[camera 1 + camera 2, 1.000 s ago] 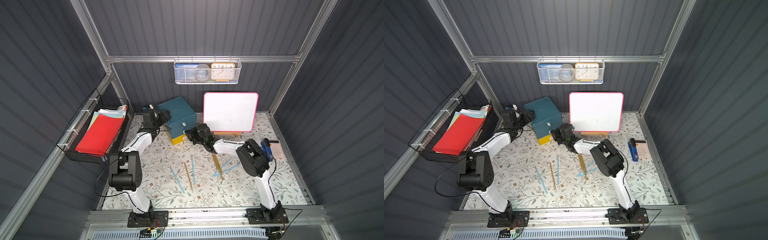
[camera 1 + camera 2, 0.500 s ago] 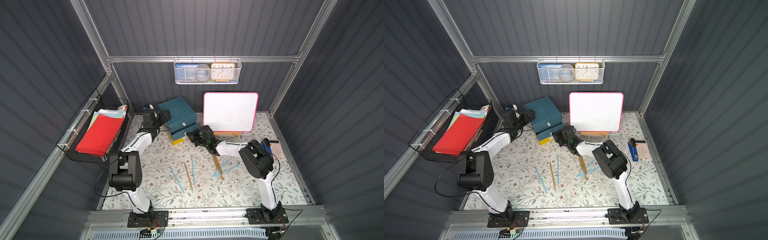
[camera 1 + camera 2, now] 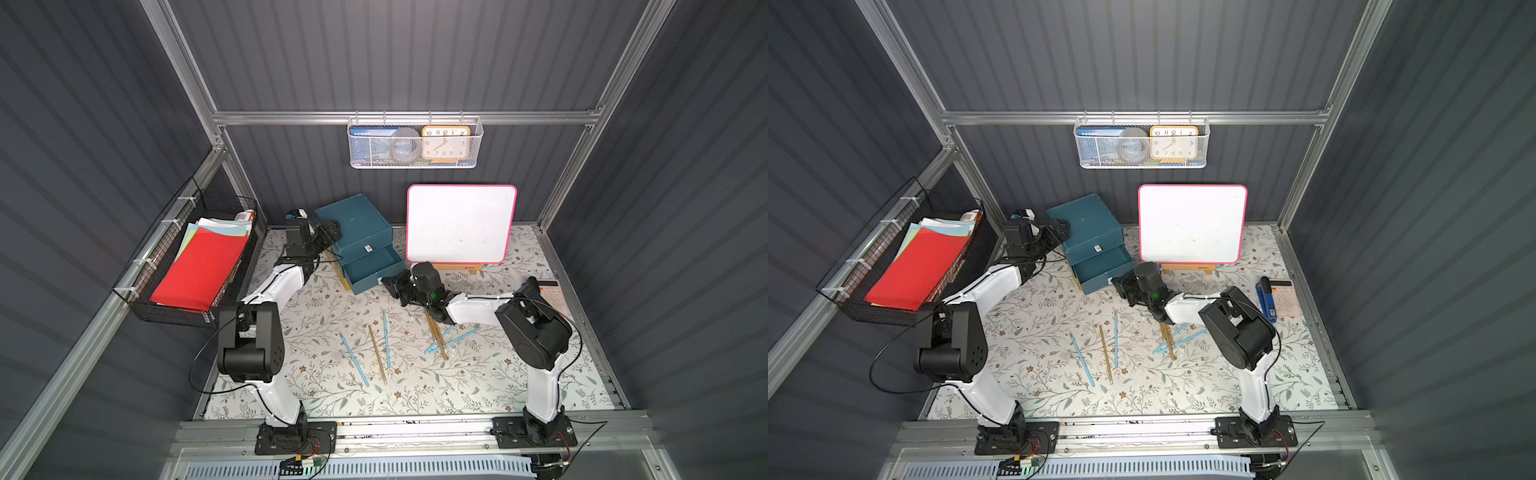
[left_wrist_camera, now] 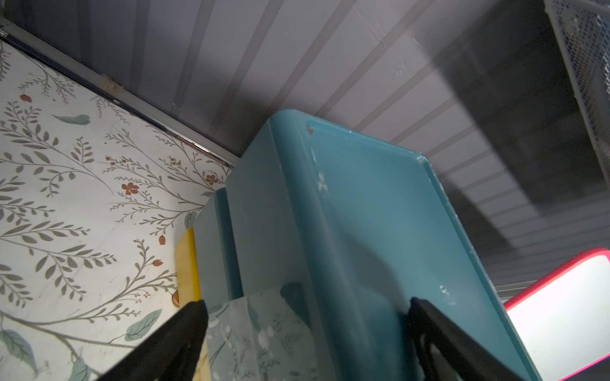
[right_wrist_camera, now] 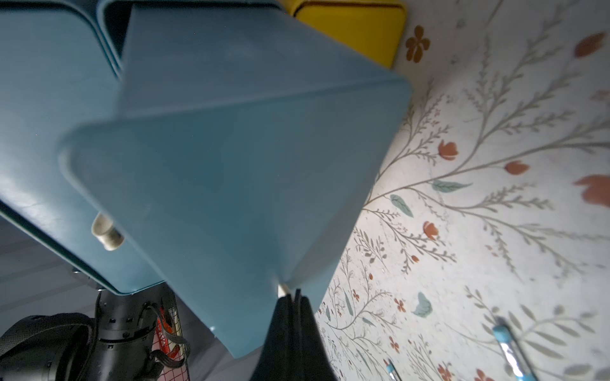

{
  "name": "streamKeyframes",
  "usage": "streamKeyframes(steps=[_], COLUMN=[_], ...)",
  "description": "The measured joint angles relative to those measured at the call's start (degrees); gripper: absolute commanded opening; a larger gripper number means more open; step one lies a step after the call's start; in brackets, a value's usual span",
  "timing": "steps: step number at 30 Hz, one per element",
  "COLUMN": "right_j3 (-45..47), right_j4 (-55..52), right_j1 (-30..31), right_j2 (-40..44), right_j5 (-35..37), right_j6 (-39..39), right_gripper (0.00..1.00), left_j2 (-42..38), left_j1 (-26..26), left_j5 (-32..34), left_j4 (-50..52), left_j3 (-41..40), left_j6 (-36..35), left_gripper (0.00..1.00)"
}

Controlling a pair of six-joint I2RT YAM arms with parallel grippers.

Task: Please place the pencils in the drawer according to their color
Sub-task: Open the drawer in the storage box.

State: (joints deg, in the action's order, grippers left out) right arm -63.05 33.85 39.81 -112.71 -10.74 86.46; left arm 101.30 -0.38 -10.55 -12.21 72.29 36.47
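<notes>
A teal cabinet (image 3: 353, 218) stands at the back of the floral mat. Its middle drawer (image 3: 372, 270) is pulled partly out. My right gripper (image 3: 388, 284) is shut on that drawer's white knob (image 5: 282, 290). My left gripper (image 4: 307, 330) is open and straddles the cabinet's top left edge, one finger (image 4: 429, 330) resting on the lid. A yellow bottom drawer (image 3: 344, 280) is shut. Several pencils lie on the mat in both top views: light blue ones (image 3: 353, 359) (image 3: 1116, 336) and golden-yellow ones (image 3: 377, 353) (image 3: 434, 336). No red pencil shows.
A pink-framed whiteboard (image 3: 459, 224) stands on a small easel right of the cabinet. A black wire basket of papers (image 3: 195, 266) hangs on the left wall, a white mesh basket with a clock (image 3: 415, 143) on the back wall. A calculator (image 3: 1285, 297) and a blue stapler (image 3: 1264, 299) lie far right.
My right gripper has drawn back toward the front with the knob, and the middle drawer has slid out. The left arm has stayed at the cabinet.
</notes>
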Motion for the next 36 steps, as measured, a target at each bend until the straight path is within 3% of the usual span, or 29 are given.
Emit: streamKeyframes(steps=[23,28,36], right_j3=[7.3,7.4,7.8], right_j4=[2.0,1.2,-4.7], right_j1=[-0.1,-0.4,-1.4], right_j2=[4.7,5.0,8.8], right_j5=[-0.4,-0.6,-2.0], right_j6=[0.0,-0.5,-3.3], right_gripper=[0.00,0.27,0.38], left_j2=[0.0,0.0,0.0], left_j1=[0.0,0.0,0.0], left_j5=[0.0,0.0,0.0], left_j4=[0.0,0.0,0.0], left_j3=[0.0,0.0,0.0], left_j6=[0.0,0.0,0.0], left_gripper=[1.00,1.00,1.00])
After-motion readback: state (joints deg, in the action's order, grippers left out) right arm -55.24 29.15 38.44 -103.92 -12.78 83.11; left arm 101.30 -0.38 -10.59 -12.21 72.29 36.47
